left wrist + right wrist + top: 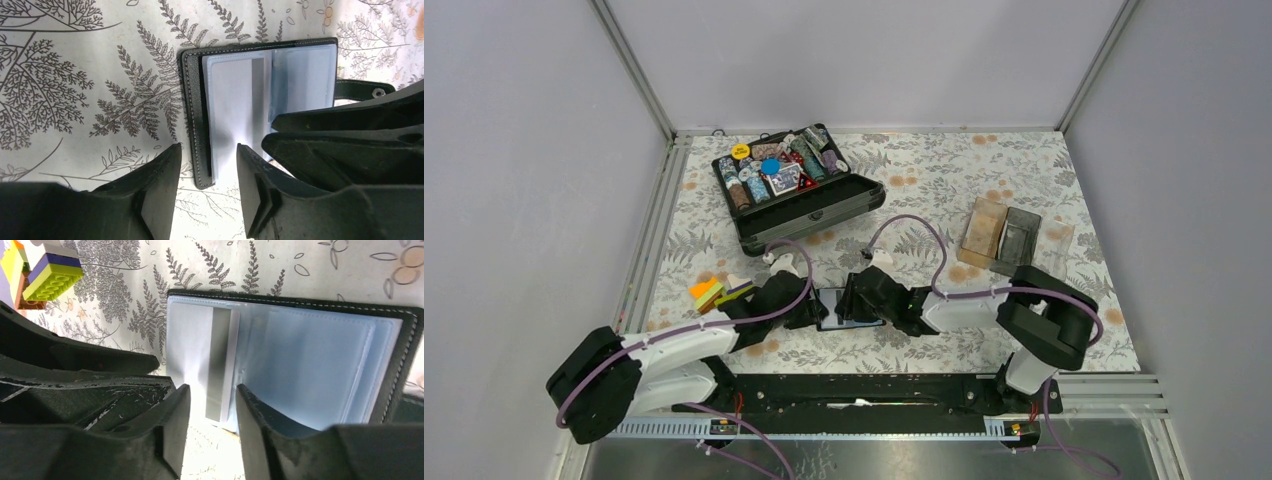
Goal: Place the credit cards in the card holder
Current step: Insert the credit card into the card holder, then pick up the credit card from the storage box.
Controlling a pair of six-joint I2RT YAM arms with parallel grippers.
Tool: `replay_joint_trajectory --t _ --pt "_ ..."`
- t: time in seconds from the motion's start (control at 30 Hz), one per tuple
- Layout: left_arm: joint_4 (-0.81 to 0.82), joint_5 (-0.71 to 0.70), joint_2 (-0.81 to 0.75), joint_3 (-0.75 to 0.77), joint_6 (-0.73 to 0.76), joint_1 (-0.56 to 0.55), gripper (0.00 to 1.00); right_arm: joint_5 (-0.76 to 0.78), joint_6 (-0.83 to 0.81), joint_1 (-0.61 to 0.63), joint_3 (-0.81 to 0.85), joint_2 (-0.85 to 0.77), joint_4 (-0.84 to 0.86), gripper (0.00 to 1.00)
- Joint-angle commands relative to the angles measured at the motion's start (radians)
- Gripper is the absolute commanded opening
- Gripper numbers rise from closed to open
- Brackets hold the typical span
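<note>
1. The card holder [195, 100] lies open on the table [944, 180]. The left end effector [207, 165] straddles its cover edge with fingers parted, gripping nothing.
2. The right end effector [212, 410], also parted and empty, hangs over a white grey-striped card [220, 360] at a sleeve. This looks like the insertion step.
3. Next, the card likely needs seating fully while the holder is steadied.
</note>
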Motion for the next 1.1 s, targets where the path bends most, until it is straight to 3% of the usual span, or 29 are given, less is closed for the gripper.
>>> replay_joint_trajectory --t 0.0,0.2,0.37,0.6,0.77,0.9,1.07 --pt "-0.036 -0.023 -0.085 -0.002 0.034 -0.004 0.53 0.109 -0.072 0.016 0.025 -0.142 -0.116 0.50" --pt "-0.139 -0.037 -0.197 0.054 0.095 -0.004 0.81 0.234 -0.199 0.004 0.024 -0.346 -0.298 0.74" --pt "-0.251 -0.016 -0.282 0.146 0.147 -0.003 0.97 0.214 -0.291 -0.109 0.052 -0.470 -0.489 0.87" --pt "-0.480 0.077 -0.250 0.436 0.289 0.047 0.99 0.136 -0.442 -0.380 0.127 -0.515 -0.647 0.99" --pt "-0.554 0.201 -0.175 0.651 0.440 0.180 0.99 0.067 -0.505 -0.555 0.180 -0.459 -0.666 1.00" --pt "-0.576 0.304 -0.109 0.779 0.520 0.346 0.99 0.026 -0.525 -0.671 0.209 -0.406 -0.651 0.99" --pt "-0.566 0.196 -0.092 0.825 0.568 0.454 0.99 -0.024 -0.537 -0.804 0.217 -0.345 -0.602 1.00"
